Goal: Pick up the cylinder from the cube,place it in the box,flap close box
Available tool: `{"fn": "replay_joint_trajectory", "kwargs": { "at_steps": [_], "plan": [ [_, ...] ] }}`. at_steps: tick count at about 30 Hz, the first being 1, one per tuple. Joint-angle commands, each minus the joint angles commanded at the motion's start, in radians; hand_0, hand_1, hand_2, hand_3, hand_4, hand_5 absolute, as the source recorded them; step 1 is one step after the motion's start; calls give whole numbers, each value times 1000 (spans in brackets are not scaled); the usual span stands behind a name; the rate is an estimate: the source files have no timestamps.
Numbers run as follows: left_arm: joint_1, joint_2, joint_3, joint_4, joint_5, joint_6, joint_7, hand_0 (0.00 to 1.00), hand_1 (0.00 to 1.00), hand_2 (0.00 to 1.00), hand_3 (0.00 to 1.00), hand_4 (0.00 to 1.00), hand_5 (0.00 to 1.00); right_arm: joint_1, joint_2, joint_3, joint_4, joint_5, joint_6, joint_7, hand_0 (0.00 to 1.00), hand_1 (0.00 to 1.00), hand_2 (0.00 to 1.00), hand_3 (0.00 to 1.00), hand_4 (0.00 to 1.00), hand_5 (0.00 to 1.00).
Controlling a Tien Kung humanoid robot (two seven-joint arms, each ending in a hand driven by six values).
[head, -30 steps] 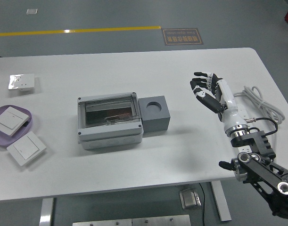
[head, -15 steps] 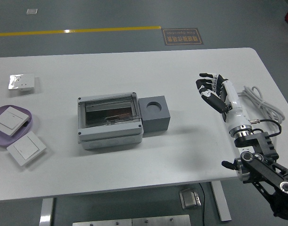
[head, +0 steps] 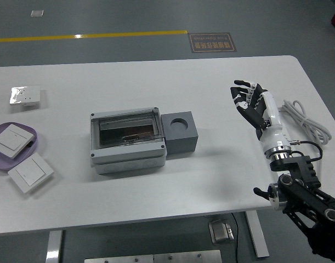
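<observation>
The box [head: 129, 141] is seen closed, the cube [head: 179, 131] socket empty; the right hand [head: 249, 104], fingers half curled, holding nothing, should be kept clear.

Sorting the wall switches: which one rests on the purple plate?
The switch at far left, on the purple plate; the others lie on bare table.

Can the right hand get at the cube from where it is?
Probably yes: the right hand is half open over bare table, and nothing lies between it and the cube.
</observation>
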Motion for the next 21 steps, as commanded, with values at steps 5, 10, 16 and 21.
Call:
{"fn": "replay_joint_trajectory", "kwargs": {
  "at_steps": [5, 10, 16, 21],
  "plan": [
    [10, -6, -5, 0, 1, 0, 1, 616, 544, 533, 614, 686, 227, -14, -4, 9, -2, -7, -2, -9, 731, 640, 598, 633, 689, 376],
    [19, -13, -3, 3, -15, -1, 1, 616, 544, 533, 614, 686, 227, -30, -1, 36, 4, -17, -10, -14, 731, 640, 598, 633, 689, 376],
    [14, -17, -4, 3, -21, -3, 1, 616, 543, 533, 615, 686, 227, -26, 0, 48, 3, -20, -19, -18, 728, 622, 589, 630, 684, 379],
    [9, -22, -10, 3, -12, -4, 1, 616, 544, 533, 615, 686, 227, -27, -3, 61, 6, -27, -23, -18, 728, 621, 588, 631, 674, 374]
  ]
}}
